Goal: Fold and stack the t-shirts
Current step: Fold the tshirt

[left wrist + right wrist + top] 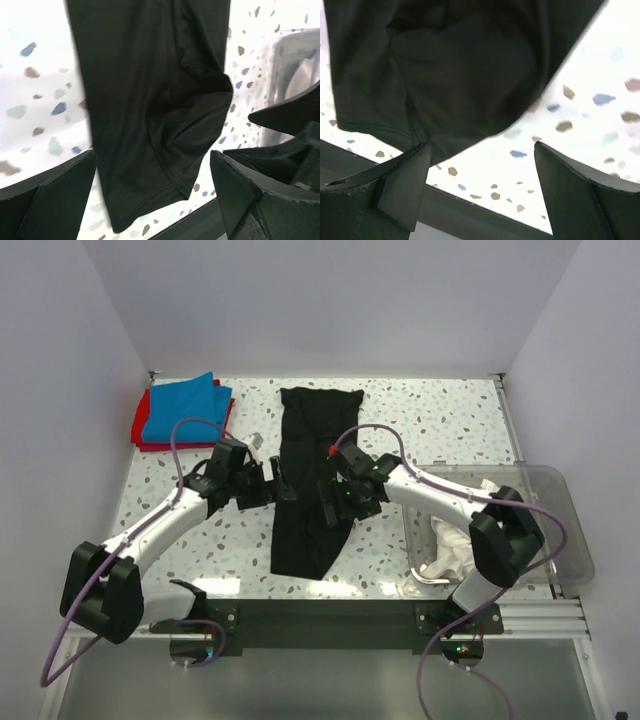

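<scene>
Desk: Shirt first. Where is it lying?

Me: I see the black shirt (305,535) folded into a long strip down the middle of the table (430,420), running from the far side toward the near edge. The blue shirt (185,408) sits folded on the red shirt (142,437) at the far left corner, and a white shirt (450,555) is in the bin (572,530) on my right.

Desk: And your hands?

Me: Both released. The left gripper (152,165) is at the strip's left edge about halfway along, and the right gripper (481,150) is at the right edge opposite. Each wrist camera shows fingers apart with nothing pinched and black cloth lying beyond them.

Desk: So the crosswise fold is next?

Me: That's my reading. To do it well I'd bring both hands to the near hem and take the two corners level with each other. I'd catch every layer, because the strip is doubled and a shallow pinch would peel off only the top one. Then I'd lift low, carry both corners together toward the far end, and lay them edge on edge. If one hand leads, the fold will skew and the stack will lean.
</scene>
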Available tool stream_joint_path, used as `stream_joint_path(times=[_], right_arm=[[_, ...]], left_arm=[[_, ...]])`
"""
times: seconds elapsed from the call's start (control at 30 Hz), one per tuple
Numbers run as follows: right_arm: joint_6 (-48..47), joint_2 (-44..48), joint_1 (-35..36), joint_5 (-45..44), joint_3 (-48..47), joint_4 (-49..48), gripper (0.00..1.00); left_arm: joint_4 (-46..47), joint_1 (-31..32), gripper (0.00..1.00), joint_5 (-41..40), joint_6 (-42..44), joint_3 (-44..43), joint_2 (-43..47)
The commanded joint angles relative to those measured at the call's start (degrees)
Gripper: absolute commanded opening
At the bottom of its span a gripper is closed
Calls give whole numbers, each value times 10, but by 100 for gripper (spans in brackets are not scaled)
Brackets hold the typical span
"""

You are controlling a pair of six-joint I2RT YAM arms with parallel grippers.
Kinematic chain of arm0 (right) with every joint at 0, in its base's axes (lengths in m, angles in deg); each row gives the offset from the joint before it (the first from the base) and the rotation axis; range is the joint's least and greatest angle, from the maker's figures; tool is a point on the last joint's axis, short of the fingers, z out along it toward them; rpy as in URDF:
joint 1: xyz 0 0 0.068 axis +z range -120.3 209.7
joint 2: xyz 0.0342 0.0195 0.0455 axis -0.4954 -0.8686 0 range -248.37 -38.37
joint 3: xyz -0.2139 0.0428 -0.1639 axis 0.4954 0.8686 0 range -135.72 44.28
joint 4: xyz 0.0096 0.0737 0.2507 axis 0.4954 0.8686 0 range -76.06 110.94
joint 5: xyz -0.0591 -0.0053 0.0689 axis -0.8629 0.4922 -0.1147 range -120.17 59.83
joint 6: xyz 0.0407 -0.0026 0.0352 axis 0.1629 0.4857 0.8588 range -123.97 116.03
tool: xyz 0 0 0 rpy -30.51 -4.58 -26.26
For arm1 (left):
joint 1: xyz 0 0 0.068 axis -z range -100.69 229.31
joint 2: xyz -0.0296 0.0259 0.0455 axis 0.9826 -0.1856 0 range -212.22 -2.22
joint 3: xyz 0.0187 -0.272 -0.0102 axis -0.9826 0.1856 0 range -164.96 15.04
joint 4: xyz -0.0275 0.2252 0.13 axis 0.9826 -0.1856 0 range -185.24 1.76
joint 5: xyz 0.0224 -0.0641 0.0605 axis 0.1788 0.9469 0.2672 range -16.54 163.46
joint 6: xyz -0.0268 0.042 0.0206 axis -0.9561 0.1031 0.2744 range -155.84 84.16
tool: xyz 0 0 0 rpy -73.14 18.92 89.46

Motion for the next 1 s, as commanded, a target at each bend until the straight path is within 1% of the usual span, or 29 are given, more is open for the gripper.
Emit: stream_joint_path(times=[0.0,0.1,0.2,0.23,0.33,0.47,0.57,0.6,0.67,0.8,0.97], right_arm=[[49,70,-9,-29,13,13,86],[65,86,-6,-24,39,21,84],[87,106,16,-14,64,13,81],[94,112,29,-17,69,9,80],[124,124,38,-21,86,3,79],[159,173,39,-22,127,-2,80],[174,200,39,-31,153,7,81],[180,214,38,-33,157,9,82],[184,223,39,-37,162,13,82],[189,232,39,-39,163,17,82],[184,223,39,-36,156,19,83]], left_arm=[[76,0,100,57,14,3,-28],[66,0,100,50,41,-8,-40],[53,0,100,51,62,-27,-62],[63,0,100,56,63,-27,-65],[100,8,99,64,79,-14,-71],[122,36,94,52,111,-3,-85],[150,75,92,40,122,8,-92],[158,89,90,36,125,11,-94],[180,96,85,37,126,20,-107],[187,101,76,19,145,26,-130],[207,105,71,25,172,20,-166]])
